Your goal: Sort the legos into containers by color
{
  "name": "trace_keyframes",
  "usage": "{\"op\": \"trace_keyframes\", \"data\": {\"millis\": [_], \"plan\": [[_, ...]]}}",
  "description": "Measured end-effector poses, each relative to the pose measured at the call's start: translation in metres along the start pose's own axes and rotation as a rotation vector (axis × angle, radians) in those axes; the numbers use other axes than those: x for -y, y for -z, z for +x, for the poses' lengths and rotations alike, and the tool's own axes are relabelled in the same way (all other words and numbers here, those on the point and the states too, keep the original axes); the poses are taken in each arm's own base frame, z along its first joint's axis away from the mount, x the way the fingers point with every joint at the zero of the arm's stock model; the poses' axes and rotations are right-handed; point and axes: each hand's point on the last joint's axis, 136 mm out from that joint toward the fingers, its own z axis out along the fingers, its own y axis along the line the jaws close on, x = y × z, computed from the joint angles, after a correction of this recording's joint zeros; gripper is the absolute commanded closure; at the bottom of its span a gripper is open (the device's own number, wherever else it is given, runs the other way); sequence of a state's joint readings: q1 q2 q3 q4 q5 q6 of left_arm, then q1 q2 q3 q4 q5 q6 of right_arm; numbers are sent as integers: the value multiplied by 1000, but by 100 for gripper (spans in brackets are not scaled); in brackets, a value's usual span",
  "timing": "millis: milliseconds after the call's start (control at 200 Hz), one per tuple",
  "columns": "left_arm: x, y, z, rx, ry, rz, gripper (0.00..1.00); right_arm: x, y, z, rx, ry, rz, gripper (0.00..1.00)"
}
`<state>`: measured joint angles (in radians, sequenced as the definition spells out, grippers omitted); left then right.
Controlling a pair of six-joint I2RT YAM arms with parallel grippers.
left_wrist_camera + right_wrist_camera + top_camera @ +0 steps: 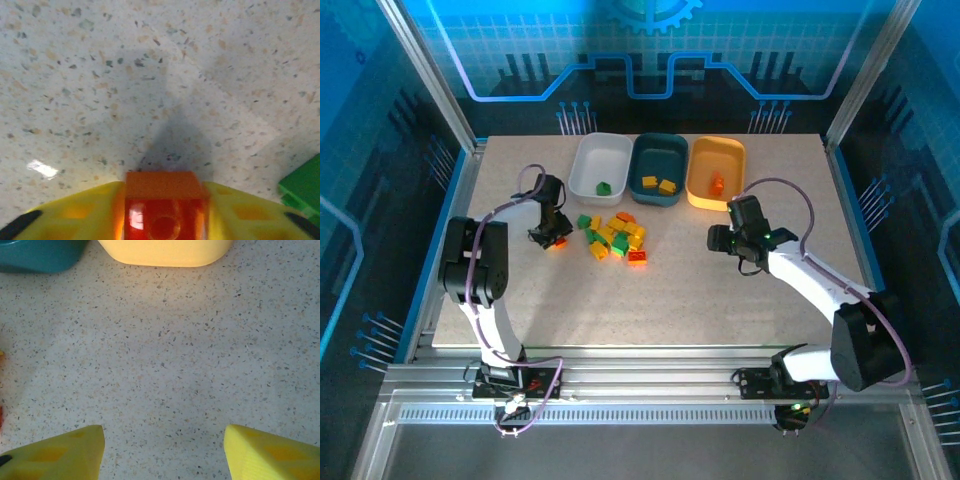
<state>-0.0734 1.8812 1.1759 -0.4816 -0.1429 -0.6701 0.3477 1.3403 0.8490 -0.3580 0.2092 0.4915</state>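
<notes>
Orange-red plastic toy brick (162,187) is closest, wedged between the yellow fingers (75,217) of the left gripper (164,210). Both inner faces press its sides, so the jaws are narrowed onto it and gripping. Cannot tell if it is off the surface. A green brick (302,187) lies near it, off to the right in the left wrist view.

Big to small:
- The speckled stone-look table (650,300) carries everything.
- Three shallow rounded plastic containers stand in a row at the far edge. The white tray (582,175) holds one green piece, the dark teal tray (660,146) two yellow pieces, and the yellow-orange tray (732,160) one orange-red piece.
- The right gripper (162,455) has its jaws wide apart with nothing between them. It is over bare table just in front of the yellow-orange tray.
- A loose pile (615,235) of green, yellow and orange-red bricks lies in front of the white and teal trays. The left gripper is at its left edge.

Handling, my guess: the bricks are light, rigid and glossy, so a bit slippery. They are best pinched across the flat side walls, not the studs. The held one likely belongs in the yellow-orange tray, well apart from it.

Writing: none readable on the bricks, trays or arms.
</notes>
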Motion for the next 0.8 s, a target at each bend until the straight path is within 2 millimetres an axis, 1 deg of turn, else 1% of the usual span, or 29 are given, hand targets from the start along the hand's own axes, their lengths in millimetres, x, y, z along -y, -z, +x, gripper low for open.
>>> {"op": "trace_keyframes", "data": {"millis": [45, 155, 275, 345, 415, 465, 505, 590, 595, 620, 650, 720, 780, 800], "plan": [[0, 1, -1, 1, -3, -1, 70, 1, 1, -1, 4, -3, 0, 35], [3, 2, -4, 10, -17, 9, 76, 3, 6, -5, 24, -12, -3, 35], [5, 5, -4, 15, -22, 16, 77, 7, 12, -11, 46, -29, -3, 35], [11, 18, -3, 30, -36, 35, 79, 14, 12, -14, 51, -51, 9, 36], [27, 44, 0, 61, -75, 77, 80, 26, 11, -16, 49, -95, 27, 37], [49, 66, 3, 87, -125, 126, 80, 36, 11, -18, 49, -132, 43, 37], [72, 86, 4, 113, -166, 177, 81, 45, 11, -20, 48, -167, 51, 37], [131, 129, 9, 164, -260, 324, 82, 58, 11, -23, 49, -229, 57, 37], [136, 133, 10, 164, -268, 339, 82, 58, 11, -23, 48, -234, 55, 37], [150, 143, 14, 169, -292, 377, 83, 61, 11, -24, 48, -249, 54, 37], [172, 156, 20, 169, -327, 437, 84, 63, 11, -24, 47, -268, 50, 37], [217, 177, 34, 160, -397, 559, 84, 70, 11, -26, 46, -308, 45, 36], [250, 185, 47, 139, -447, 639, 84, 77, 11, -26, 49, -346, 38, 36], [262, 185, 52, 129, -467, 666, 84, 80, 12, -25, 50, -359, 38, 36]]}}
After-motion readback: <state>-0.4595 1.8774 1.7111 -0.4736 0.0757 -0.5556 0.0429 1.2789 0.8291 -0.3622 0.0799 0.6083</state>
